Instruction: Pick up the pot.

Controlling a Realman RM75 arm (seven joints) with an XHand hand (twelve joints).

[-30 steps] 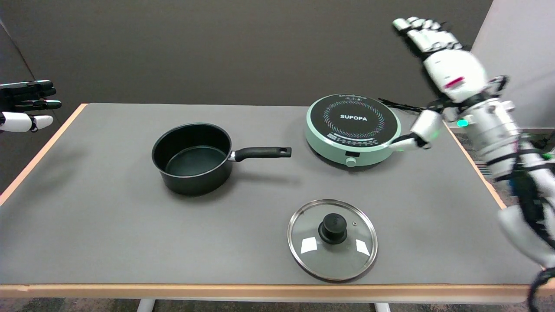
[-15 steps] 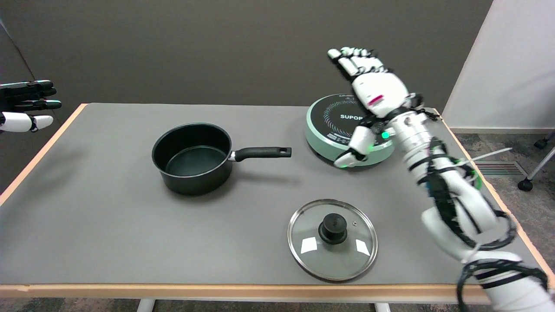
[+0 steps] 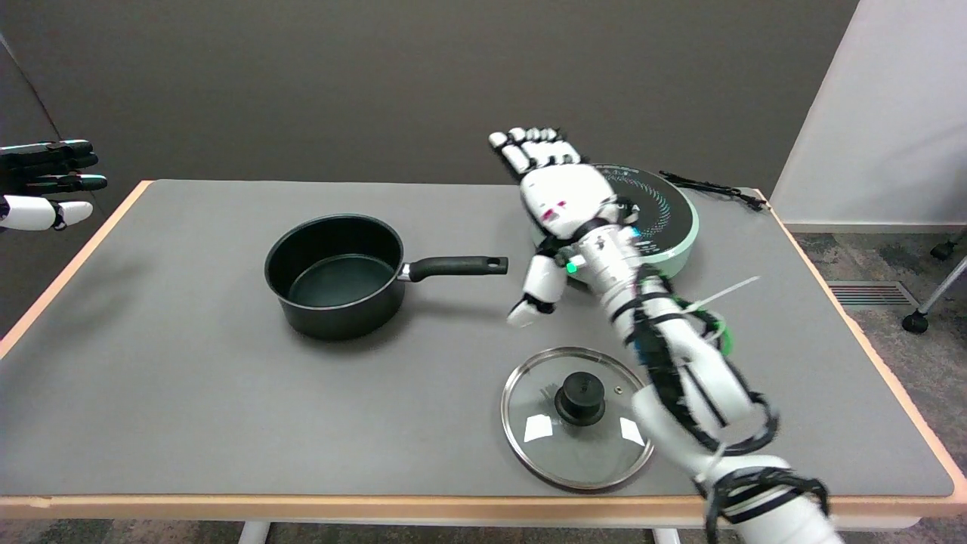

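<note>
The right hand (image 3: pixel 560 202) is held in the air above the grey table (image 3: pixel 189 393), fingers (image 3: pixel 529 147) stretched out flat and close together toward the far wall, thumb (image 3: pixel 538 291) hanging down and apart from them. It grasps nothing — the palm is empty and the hand is released.

The black non-stick pot with a straight black handle (image 3: pixel 336 276) stands upright on the table to the hand's left, well apart from the fingers. Its handle (image 3: pixel 457 266) points toward the hand; the handle's free end lies just left of the hanging thumb, near it but not touching. The pot is empty inside.

Directly behind and beneath the hand sits the round mint-green induction cooker with a black glass top (image 3: pixel 665 219); the hand and wrist cover its left portion. Whether the hand touches the cooker cannot be told from this view.

The round glass lid with a steel rim and black knob (image 3: pixel 578 417) lies flat on the table on the near side of the hand, below the thumb and apart from it — the white forearm (image 3: pixel 680 363) crosses over its right edge.
</note>
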